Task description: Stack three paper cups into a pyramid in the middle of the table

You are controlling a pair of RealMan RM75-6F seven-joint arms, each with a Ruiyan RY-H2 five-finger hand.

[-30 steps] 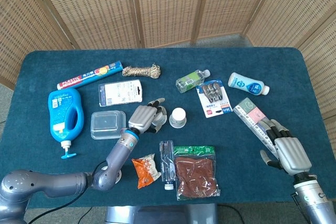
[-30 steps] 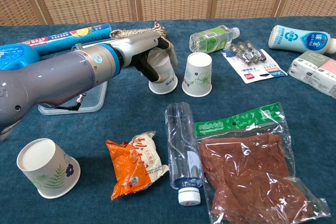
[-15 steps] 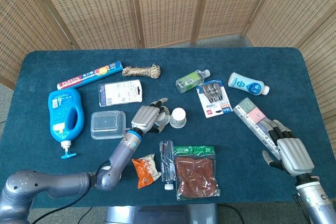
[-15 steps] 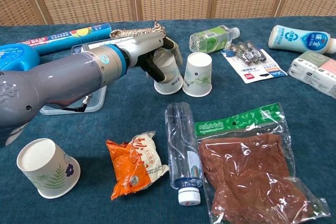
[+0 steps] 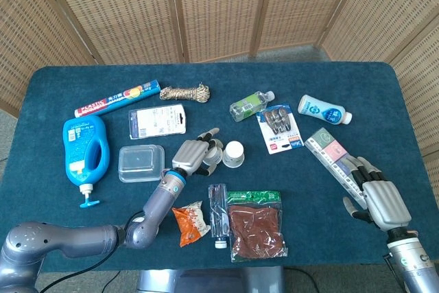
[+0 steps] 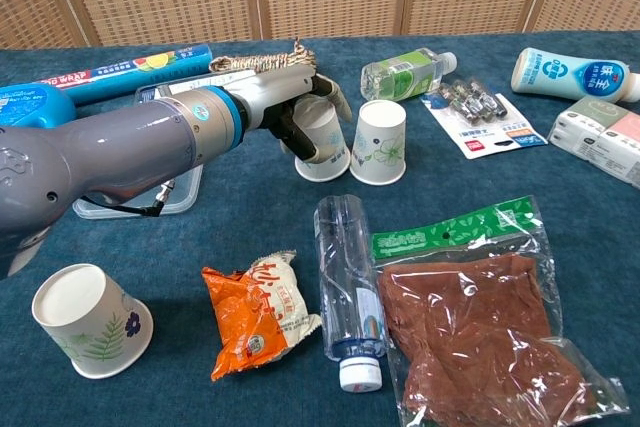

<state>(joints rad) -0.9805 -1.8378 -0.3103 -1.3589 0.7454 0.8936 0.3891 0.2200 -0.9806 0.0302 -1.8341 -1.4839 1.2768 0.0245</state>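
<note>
Two white paper cups with printed patterns stand upside down near the table's middle. My left hand (image 6: 288,107) grips the left cup (image 6: 323,143) from behind and the left, fingers wrapped around its wall. The right cup (image 6: 378,143) stands free right beside it, nearly touching. In the head view the left hand (image 5: 193,155) covers much of the gripped cup (image 5: 215,156), with the free cup (image 5: 234,154) next to it. A third cup (image 6: 90,320) stands upside down at the front left, seen only in the chest view. My right hand (image 5: 378,197) hovers open at the front right, holding nothing.
A clear bottle (image 6: 348,287), an orange snack packet (image 6: 255,312) and a bag of brown contents (image 6: 475,317) lie in front of the cups. A clear lidded box (image 5: 140,162) and a blue detergent jug (image 5: 84,150) are to the left. A small green bottle (image 5: 250,106) and a card of batteries (image 5: 279,128) lie behind.
My left hand has slid its cup to the right, closing the gap to the free cup. The right hand has barely shifted.
</note>
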